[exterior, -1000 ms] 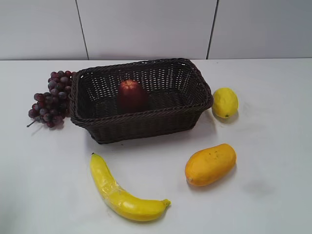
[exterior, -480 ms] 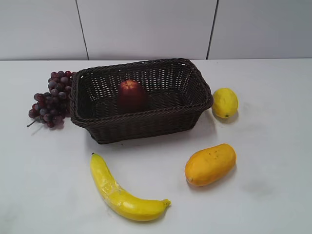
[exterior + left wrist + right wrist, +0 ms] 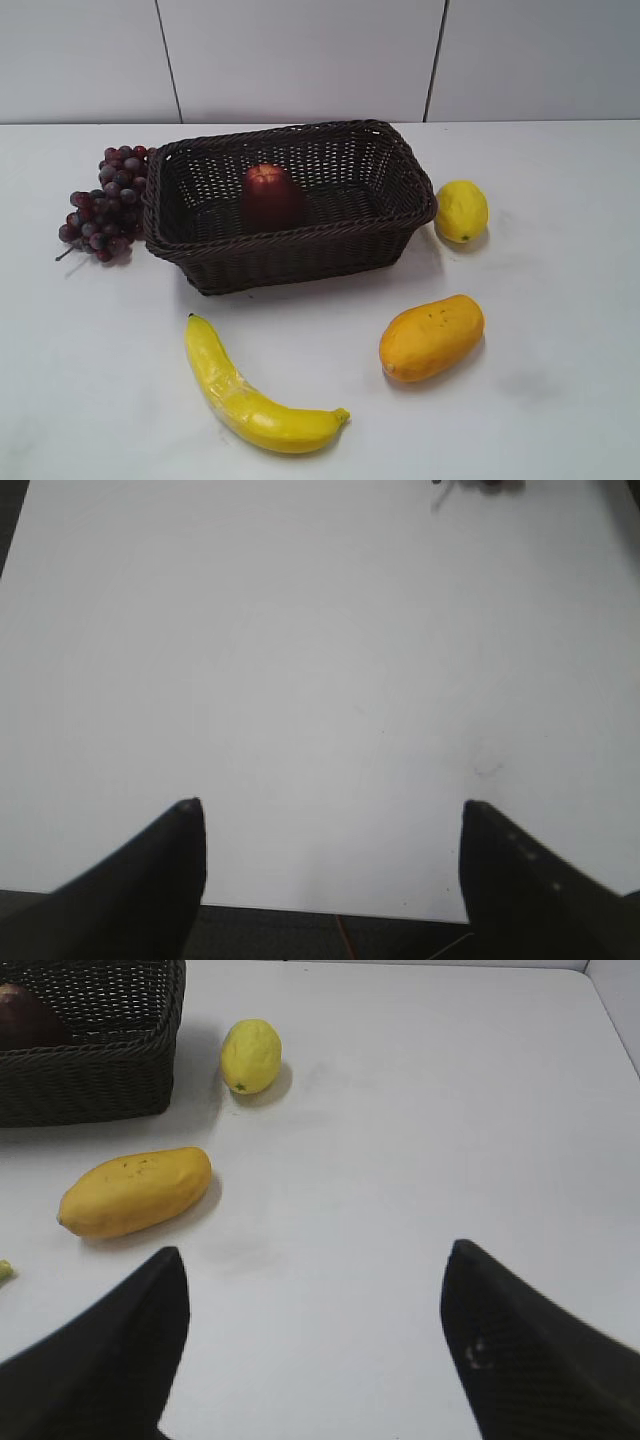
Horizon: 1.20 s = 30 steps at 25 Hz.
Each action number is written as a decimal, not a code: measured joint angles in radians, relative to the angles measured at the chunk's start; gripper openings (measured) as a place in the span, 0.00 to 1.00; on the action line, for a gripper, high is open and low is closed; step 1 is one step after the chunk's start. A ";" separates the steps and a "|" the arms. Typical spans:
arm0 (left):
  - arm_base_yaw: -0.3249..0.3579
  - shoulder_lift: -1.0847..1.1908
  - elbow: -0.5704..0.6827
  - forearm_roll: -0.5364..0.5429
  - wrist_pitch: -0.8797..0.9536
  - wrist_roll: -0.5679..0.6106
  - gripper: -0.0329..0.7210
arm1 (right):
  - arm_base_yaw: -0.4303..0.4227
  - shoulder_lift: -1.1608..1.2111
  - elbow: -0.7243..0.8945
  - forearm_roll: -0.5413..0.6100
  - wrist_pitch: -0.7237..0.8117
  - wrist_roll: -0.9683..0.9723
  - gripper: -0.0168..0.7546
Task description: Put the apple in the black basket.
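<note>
The dark maroon apple (image 3: 270,197) sits inside the black basket (image 3: 290,255), left of its middle. The right wrist view shows a corner of the basket (image 3: 100,1070) with the apple (image 3: 25,1015) inside it at the top left. Neither gripper shows in the exterior view. My left gripper (image 3: 328,805) is open and empty over bare white table near its front edge. My right gripper (image 3: 315,1250) is open and empty over the table, well right of the basket.
A grape bunch (image 3: 105,205) lies against the basket's left side. A lemon (image 3: 461,210) lies to its right, also in the right wrist view (image 3: 250,1055). A mango (image 3: 431,336) and a banana (image 3: 250,395) lie in front; the mango also shows in the right wrist view (image 3: 135,1192).
</note>
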 joint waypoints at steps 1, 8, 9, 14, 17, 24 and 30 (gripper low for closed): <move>0.000 -0.028 0.001 0.000 -0.001 0.000 0.83 | 0.000 0.000 0.000 0.000 0.000 0.000 0.79; 0.000 -0.193 0.006 0.000 -0.007 0.000 0.83 | 0.000 0.000 0.000 0.000 0.000 0.000 0.79; 0.000 -0.213 0.006 0.000 -0.007 0.000 0.83 | 0.000 0.000 0.000 0.000 0.000 0.000 0.79; 0.000 -0.281 0.007 0.000 -0.007 0.000 0.83 | 0.000 0.000 0.000 0.000 0.000 0.000 0.79; 0.000 -0.308 0.007 0.000 -0.007 0.000 0.83 | 0.000 0.000 0.000 0.000 0.000 0.000 0.79; 0.000 -0.348 0.007 0.001 -0.006 0.000 0.83 | 0.000 0.000 0.000 0.000 0.000 0.000 0.79; 0.000 -0.348 0.007 0.000 -0.004 0.000 0.83 | 0.000 0.000 0.000 0.000 0.000 0.000 0.79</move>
